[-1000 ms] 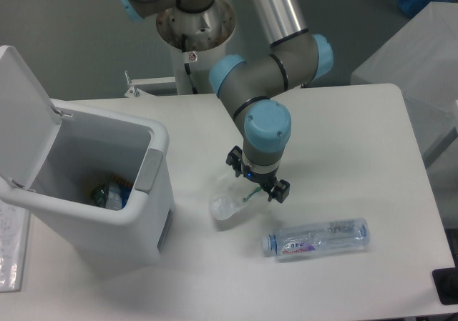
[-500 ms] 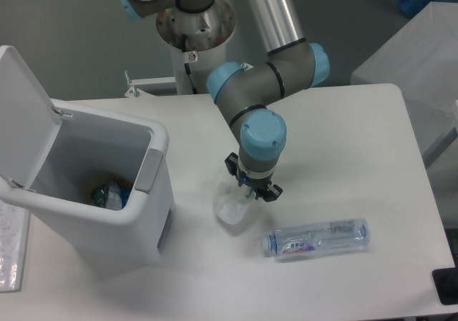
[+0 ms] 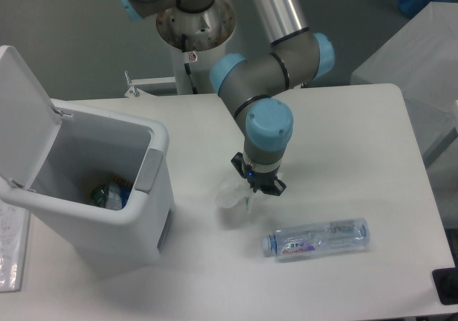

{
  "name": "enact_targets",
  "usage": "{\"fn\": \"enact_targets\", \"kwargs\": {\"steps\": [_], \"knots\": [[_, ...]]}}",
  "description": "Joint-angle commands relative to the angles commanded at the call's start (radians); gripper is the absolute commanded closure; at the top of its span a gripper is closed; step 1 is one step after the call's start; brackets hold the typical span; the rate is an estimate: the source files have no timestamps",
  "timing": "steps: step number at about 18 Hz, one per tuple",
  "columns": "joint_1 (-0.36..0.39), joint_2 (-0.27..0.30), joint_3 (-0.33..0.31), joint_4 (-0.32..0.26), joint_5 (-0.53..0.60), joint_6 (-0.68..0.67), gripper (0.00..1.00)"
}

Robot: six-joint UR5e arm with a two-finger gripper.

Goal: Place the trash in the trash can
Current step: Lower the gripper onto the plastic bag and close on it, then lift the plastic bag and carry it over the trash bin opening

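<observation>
The end effector (image 3: 257, 185) points down at the desk (image 3: 343, 135), its fingers drawn close together on the upper right edge of the crumpled wrapper (image 3: 230, 196). The wrapper hangs just left of and slightly below the fingertips, a bunched lump with no clear long axis; whether its bottom touches the desk I cannot tell. Below and to the right of the end effector, apart from it, the water bottle (image 3: 318, 238) lies on its side, long axis running nearly left-right, cap end toward the left. The trash can (image 3: 107, 214) stands well to the left, lid open, with some items at the bottom. Compared with a second ago, the fingers have narrowed from a wide spread, and the wrapper looks more gathered up.
</observation>
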Motion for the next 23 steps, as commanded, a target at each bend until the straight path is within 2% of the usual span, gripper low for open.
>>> {"fn": "enact_targets", "kwargs": {"steps": [3,5,9,13,17,20,23], "knots": [[0.020,0.043,0.078,-0.040,-0.133,-0.055,1.00],[0.028,0.060,0.136,-0.045,-0.225,-0.113,1.00],[0.029,0.063,0.254,-0.045,-0.377,-0.253,1.00],[0.023,0.063,0.341,-0.041,-0.468,-0.360,1.00],[0.005,0.106,0.353,-0.043,-0.531,-0.413,1.00],[-0.043,0.149,0.330,-0.045,-0.540,-0.434,1.00],[-0.107,0.169,0.310,-0.045,-0.537,-0.477,1.00]]}}
